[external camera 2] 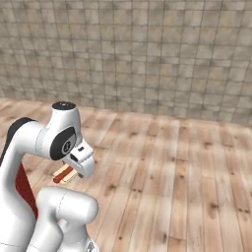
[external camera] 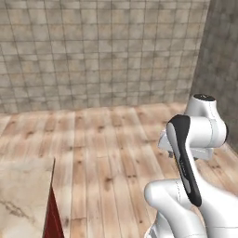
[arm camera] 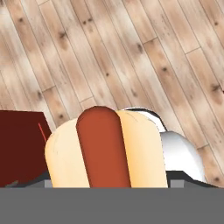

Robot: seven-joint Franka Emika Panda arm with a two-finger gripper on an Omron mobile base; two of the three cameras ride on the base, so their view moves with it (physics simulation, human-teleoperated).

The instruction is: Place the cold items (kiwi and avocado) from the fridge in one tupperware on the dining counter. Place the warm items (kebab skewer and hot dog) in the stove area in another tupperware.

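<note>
A hot dog (arm camera: 105, 148), a red-brown sausage in a pale bun, sits close in front of the hand camera. It lies lengthwise between the jaws of my gripper (arm camera: 109, 177), which is shut on it. In the right base view the hot dog (external camera 2: 63, 174) pokes out to the left under the white hand, with the gripper (external camera 2: 74, 172) held over the wooden floor. In the left base view the arm's folded upper links (external camera: 195, 139) stand at the right and hide the hand.
A marble counter corner (external camera: 21, 200) with a dark red side panel (external camera: 53, 218) sits at lower left. That red panel (external camera 2: 24, 189) is behind the arm and also beside the bun (arm camera: 17, 144). Wooden floor (external camera 2: 172, 167) runs to a tiled wall (external camera: 102, 51).
</note>
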